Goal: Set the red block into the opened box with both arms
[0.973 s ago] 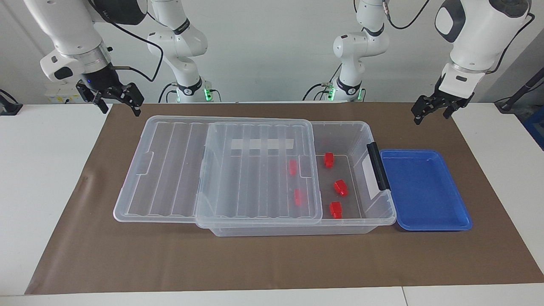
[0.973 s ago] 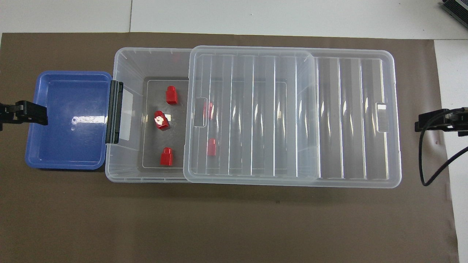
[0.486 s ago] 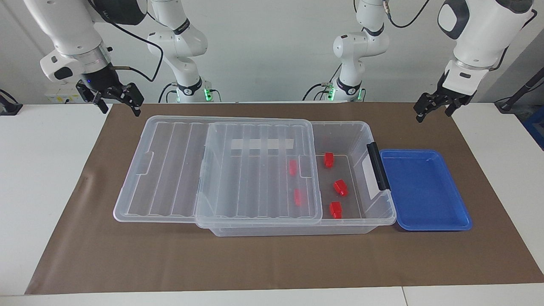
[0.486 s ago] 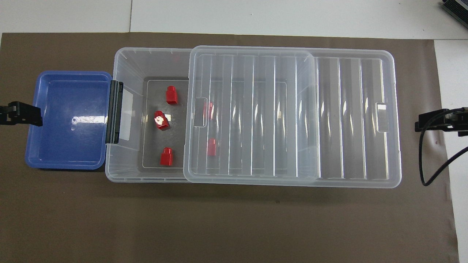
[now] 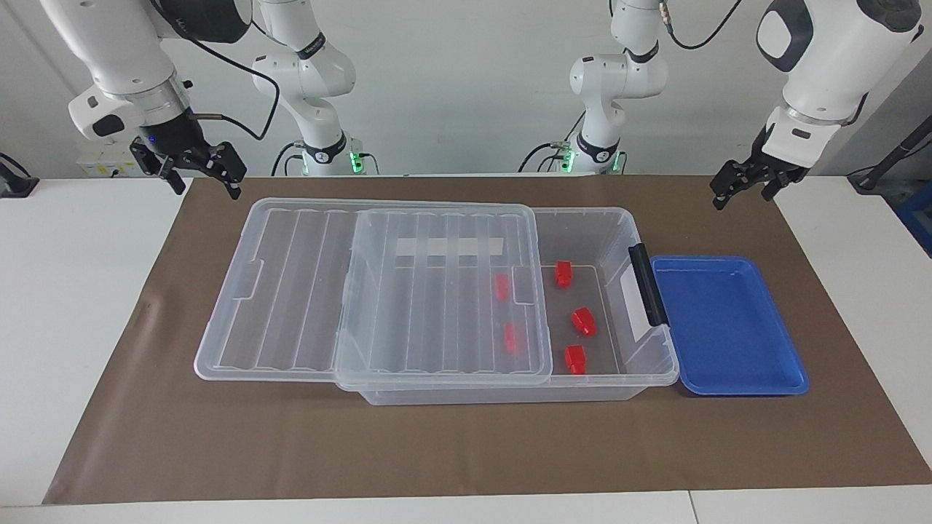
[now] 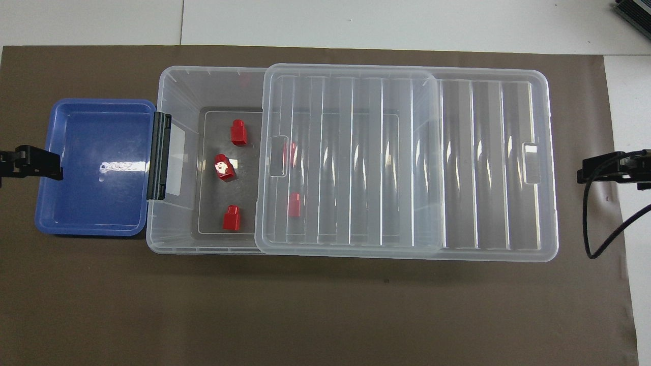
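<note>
The box is a clear bin in the middle of the brown mat. Its ribbed lid is slid toward the right arm's end, leaving the end toward the left arm uncovered. Three red blocks lie on the floor of the uncovered part, and two more show through the lid. My left gripper hangs open over the outer edge of the blue tray. Over the mat's edge at the right arm's end, my right gripper is open. Neither holds anything.
An empty shallow blue tray sits against the box's black clip handle at the left arm's end. The brown mat covers most of the white table.
My left gripper has shifted slightly near the tray's outer edge. The right arm, the box, the lid and the blocks have not moved.
</note>
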Robot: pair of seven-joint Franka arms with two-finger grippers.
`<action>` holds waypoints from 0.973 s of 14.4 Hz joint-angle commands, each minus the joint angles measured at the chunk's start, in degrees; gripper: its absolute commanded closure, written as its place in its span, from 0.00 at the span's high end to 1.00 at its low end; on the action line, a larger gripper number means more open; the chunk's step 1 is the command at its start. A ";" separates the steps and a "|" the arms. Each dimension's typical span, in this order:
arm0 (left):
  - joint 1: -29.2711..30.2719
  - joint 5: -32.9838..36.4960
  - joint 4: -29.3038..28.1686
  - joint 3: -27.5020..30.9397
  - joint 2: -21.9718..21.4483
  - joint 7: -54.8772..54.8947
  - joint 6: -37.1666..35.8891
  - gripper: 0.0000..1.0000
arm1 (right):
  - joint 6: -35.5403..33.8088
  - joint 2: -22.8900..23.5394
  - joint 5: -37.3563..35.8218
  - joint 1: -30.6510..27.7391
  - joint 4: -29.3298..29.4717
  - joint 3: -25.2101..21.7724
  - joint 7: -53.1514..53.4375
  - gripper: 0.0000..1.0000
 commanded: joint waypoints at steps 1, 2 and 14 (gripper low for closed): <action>0.12 -0.49 1.05 -1.55 -0.17 0.22 -1.75 1.00 | -0.31 -0.31 -0.14 -0.39 -0.27 -0.27 -1.56 1.00; 0.12 -0.57 1.83 -1.55 -0.26 0.22 -2.01 1.00 | -0.23 -0.22 -0.14 -0.39 -0.27 -0.27 -1.56 1.00; -0.40 -0.58 1.14 -1.90 -1.66 0.92 -0.96 1.00 | 16.72 1.27 -0.14 -7.50 -8.26 -0.27 -18.96 0.00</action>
